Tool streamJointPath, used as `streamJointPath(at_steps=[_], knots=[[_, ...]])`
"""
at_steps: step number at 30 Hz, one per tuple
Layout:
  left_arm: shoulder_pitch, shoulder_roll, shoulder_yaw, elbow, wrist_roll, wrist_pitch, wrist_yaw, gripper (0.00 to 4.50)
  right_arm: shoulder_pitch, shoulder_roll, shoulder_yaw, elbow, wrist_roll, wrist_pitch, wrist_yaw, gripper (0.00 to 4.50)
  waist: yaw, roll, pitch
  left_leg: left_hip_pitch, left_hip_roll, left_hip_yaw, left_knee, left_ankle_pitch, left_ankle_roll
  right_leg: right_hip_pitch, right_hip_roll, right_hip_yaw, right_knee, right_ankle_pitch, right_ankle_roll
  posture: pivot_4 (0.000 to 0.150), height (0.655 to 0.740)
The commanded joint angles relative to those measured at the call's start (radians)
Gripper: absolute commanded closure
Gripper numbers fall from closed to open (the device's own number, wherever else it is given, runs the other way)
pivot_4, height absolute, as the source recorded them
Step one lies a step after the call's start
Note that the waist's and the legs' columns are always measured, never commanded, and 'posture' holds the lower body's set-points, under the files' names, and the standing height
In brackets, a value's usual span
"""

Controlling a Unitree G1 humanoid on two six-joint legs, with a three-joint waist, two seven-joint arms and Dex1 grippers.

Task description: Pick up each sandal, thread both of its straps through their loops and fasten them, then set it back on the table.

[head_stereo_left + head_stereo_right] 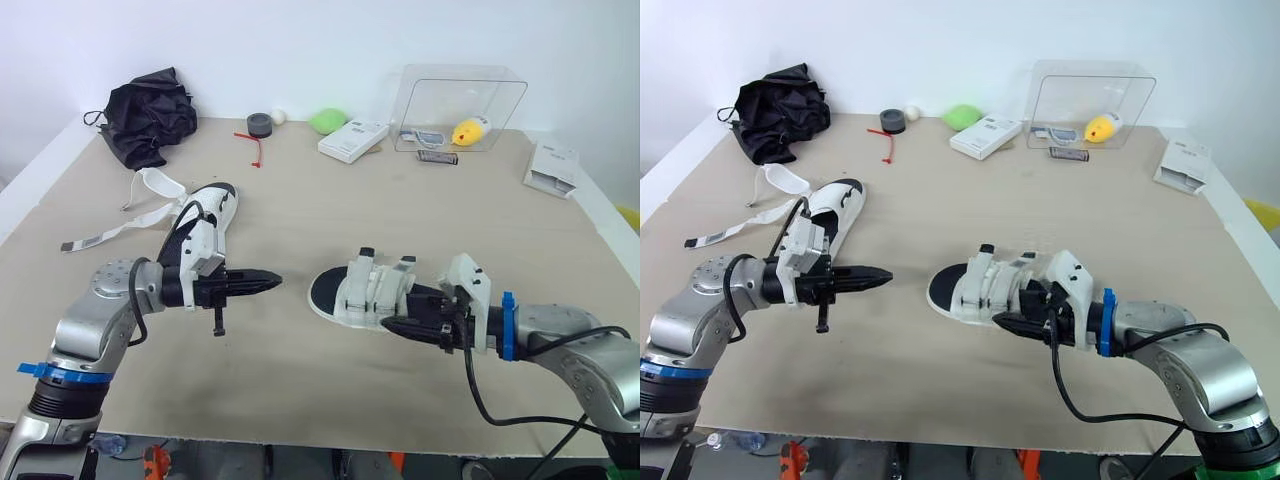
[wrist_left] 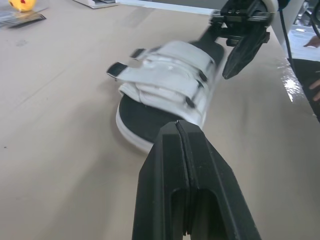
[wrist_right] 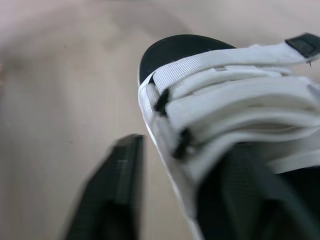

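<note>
As the right gripper (image 1: 392, 325) gapes beside the fastened sandal (image 1: 365, 290), the loose sandal (image 1: 205, 215) lies eleven o'clock from the clenched left gripper (image 1: 270, 281).

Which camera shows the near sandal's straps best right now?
Left wrist view: both straps show whole across the sandal. Head views show them from above, beside the right gripper; right wrist view, one side's loops close up.

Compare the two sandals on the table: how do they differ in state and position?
The right sandal has both straps folded across and fastened, while the left sandal has its straps loose, trailing over the table. The right sandal lies crosswise near the front, and the left sandal lies farther back. Both are white with black insoles.
</note>
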Motion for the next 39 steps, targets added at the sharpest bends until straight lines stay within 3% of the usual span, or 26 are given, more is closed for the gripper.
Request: streamJointPath(at_steps=[1,2,8,16,23,32,33,35,39], knots=[[0.003,0.013,0.034,-0.047,-0.025,0.004,0.02,4.5,-0.015,0.018,-0.003,-0.02,0.017,0.003,-0.004,4.14,0.0,0.0,0.0,0.0,0.0,0.0,0.0,0.0,0.0,0.0,0.0,0.0,0.0,0.0,0.0,0.15,0.74],[0.008,0.01,0.039,-0.052,-0.032,0.011,0.031,4.5,-0.014,0.026,-0.006,-0.017,0.015,0.002,-0.012,4.46,0.0,0.0,0.0,0.0,0.0,0.0,0.001,0.0,0.0,0.0,0.0,0.0,0.001,0.0,0.0,0.15,0.74],[0.031,0.001,0.055,-0.068,-0.061,0.059,0.094,4.5,-0.03,0.072,-0.075,0.03,0.017,0.045,-0.105,4.46,0.0,0.0,0.0,0.0,0.0,0.0,0.004,0.0,0.0,0.0,0.0,0.0,0.005,0.0,0.0,0.15,0.74],[0.086,-0.007,0.054,-0.098,-0.075,0.086,0.147,4.5,-0.279,0.102,-0.378,0.312,-0.086,0.065,-0.491,4.46,0.002,0.003,0.004,0.001,-0.001,0.004,0.008,0.005,-0.005,-0.001,-0.002,0.004,0.01,0.004,0.002,0.15,0.74],[0.07,-0.053,0.036,-0.124,-0.091,0.102,0.195,4.5,-0.43,0.219,-0.342,0.512,-0.205,0.108,-0.704,4.46,-0.01,0.003,0.004,0.001,0.001,0.008,0.005,0.006,-0.004,-0.005,0.003,0.009,0.01,0.006,0.001,0.15,0.74],[0.063,-0.062,0.042,-0.126,-0.077,0.085,0.223,4.5,-0.562,0.301,-0.35,0.71,-0.278,0.088,-0.809,4.46,-0.024,0.007,0.005,-0.002,0.001,0.017,0.005,0.006,-0.004,-0.013,0.002,0.017,0.013,0.008,0.004,0.15,0.74],[0.061,-0.068,0.034,-0.129,-0.075,0.085,0.23,4.5,-0.573,0.305,-0.359,0.722,-0.274,0.09,-0.813,3.7,-0.024,0.007,0.005,-0.002,0.001,0.017,0.005,0.006,-0.004,-0.013,0.002,0.018,0.013,0.008,0.004,0.15,0.74],[0.05,-0.082,0.018,-0.133,-0.069,0.086,0.243,4.5,-0.587,0.314,-0.361,0.713,-0.263,0.103,-0.81,2.95,-0.024,0.007,0.005,-0.002,0.001,0.018,0.005,0.006,-0.004,-0.013,0.002,0.019,0.013,0.009,0.005,0.15,0.74],[0.033,-0.092,0.011,-0.128,-0.065,0.091,0.251,4.5,-0.572,0.295,-0.336,0.651,-0.217,0.159,-0.717,0.83,-0.024,0.007,0.005,-0.002,0.001,0.019,0.006,0.006,-0.004,-0.013,0.002,0.019,0.013,0.009,0.006,0.15,0.74]])
